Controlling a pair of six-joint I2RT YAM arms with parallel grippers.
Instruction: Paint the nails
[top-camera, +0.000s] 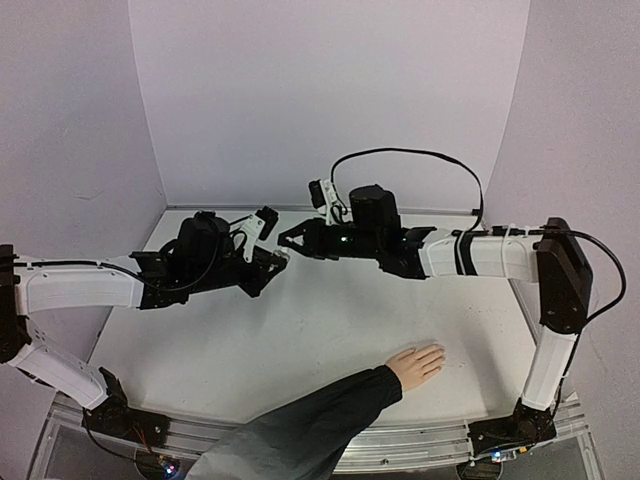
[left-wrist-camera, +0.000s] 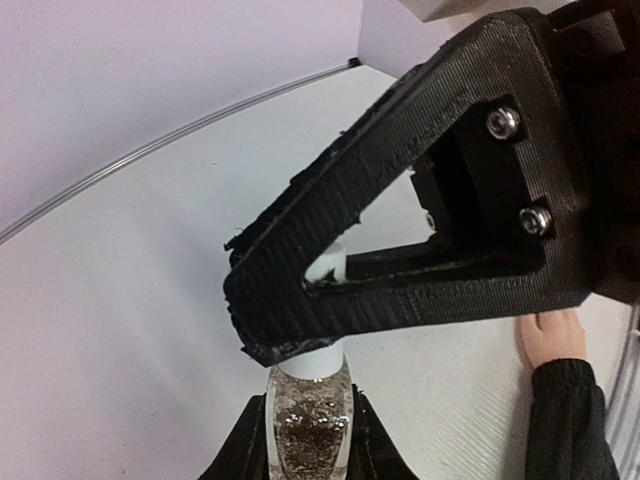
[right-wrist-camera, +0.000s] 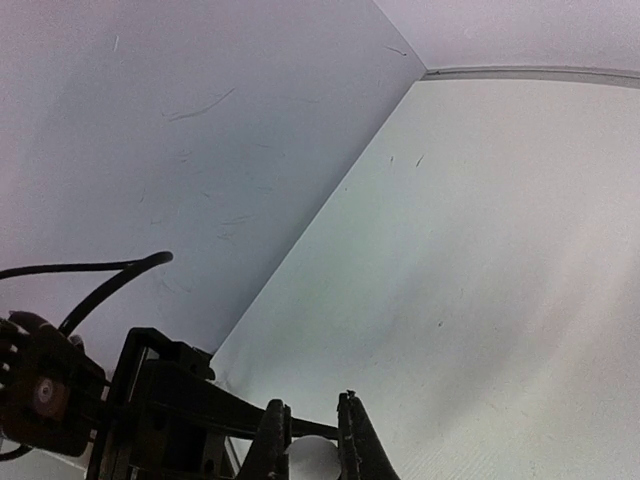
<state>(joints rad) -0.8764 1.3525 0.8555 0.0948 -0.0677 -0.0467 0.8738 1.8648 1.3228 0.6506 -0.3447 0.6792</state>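
One pale hand (top-camera: 415, 363), lower right of the top view, flat on the white table (top-camera: 330, 320), black fabric sleeve (top-camera: 300, 430). Its nails (top-camera: 438, 352) are too small to resolve. One clear glass bottle (left-wrist-camera: 312, 425) with glittery fill is clamped in the left fingers (top-camera: 272, 260). The right fingers (top-camera: 291, 242), ribbed black plastic, are closed on its white cap (left-wrist-camera: 327, 268).

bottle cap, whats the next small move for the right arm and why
Probably twist the cap off with the right gripper: it is shut on the white cap while the left gripper holds the glass bottle below it, so the bottle looks closed. No polish can reach the nails on the hand lying nearby until it opens.
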